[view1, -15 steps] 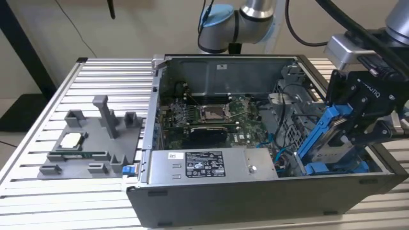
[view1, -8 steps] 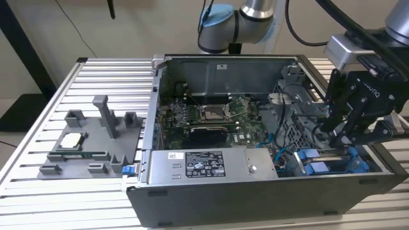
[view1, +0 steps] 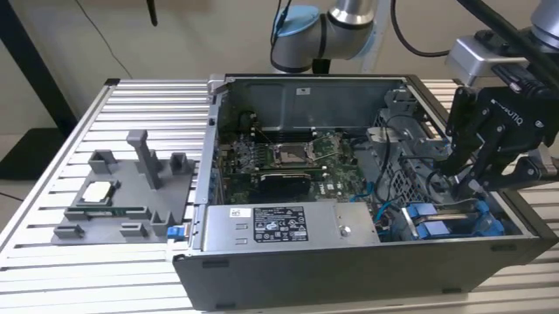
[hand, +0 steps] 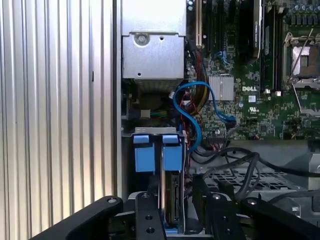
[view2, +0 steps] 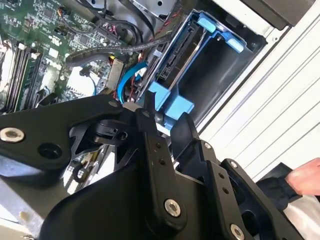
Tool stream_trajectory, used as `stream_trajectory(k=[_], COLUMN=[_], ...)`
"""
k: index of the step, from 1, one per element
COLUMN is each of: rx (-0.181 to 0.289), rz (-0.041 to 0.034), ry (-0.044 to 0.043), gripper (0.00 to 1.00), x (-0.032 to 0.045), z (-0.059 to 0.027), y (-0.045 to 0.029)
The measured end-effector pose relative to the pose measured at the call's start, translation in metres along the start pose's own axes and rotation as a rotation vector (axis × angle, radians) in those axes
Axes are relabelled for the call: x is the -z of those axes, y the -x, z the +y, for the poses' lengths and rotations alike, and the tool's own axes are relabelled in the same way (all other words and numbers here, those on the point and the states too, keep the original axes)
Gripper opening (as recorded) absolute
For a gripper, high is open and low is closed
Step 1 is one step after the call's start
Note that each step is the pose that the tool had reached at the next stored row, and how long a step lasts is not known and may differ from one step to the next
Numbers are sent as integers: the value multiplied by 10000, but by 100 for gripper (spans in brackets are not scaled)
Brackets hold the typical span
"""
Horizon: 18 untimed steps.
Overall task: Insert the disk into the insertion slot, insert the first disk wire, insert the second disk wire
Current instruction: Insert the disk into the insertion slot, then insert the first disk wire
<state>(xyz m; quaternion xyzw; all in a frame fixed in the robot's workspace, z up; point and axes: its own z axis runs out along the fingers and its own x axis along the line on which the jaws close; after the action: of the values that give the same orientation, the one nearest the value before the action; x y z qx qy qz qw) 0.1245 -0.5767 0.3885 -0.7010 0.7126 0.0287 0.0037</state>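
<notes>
An open computer case [view1: 349,281] lay on a slatted metal table [view1: 52,261], with a grey parts tray [view1: 122,196] beside it. Inside, the motherboard [view1: 288,160], power-supply box [view1: 279,226] and a looping blue cable [hand: 192,120] crowded the drive bay [view2: 225,75]. The silver disk [hand: 172,200], in its blue frame, sat in that bay. The gripper [view1: 465,183] hung just above it, jaws apart, holding nothing.

The disk [hand: 171,196] wears a bright blue frame, the motherboard [view1: 336,163] is green (black slots), the table [view1: 148,104] ribbed silver.
</notes>
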Motion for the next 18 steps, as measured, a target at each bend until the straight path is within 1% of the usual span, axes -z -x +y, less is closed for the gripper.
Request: stream_trajectory(k=[4,8,11,15,18], rx=[1,2,7,17,22], rz=[-5,-16,-58,-167,-218], ry=[0,-36,-106,-224,-315], gripper=[40,40,40,40,40], x=[57,65,63,60,54], z=[2,6,7,7,10], y=[38,104,145,194,238])
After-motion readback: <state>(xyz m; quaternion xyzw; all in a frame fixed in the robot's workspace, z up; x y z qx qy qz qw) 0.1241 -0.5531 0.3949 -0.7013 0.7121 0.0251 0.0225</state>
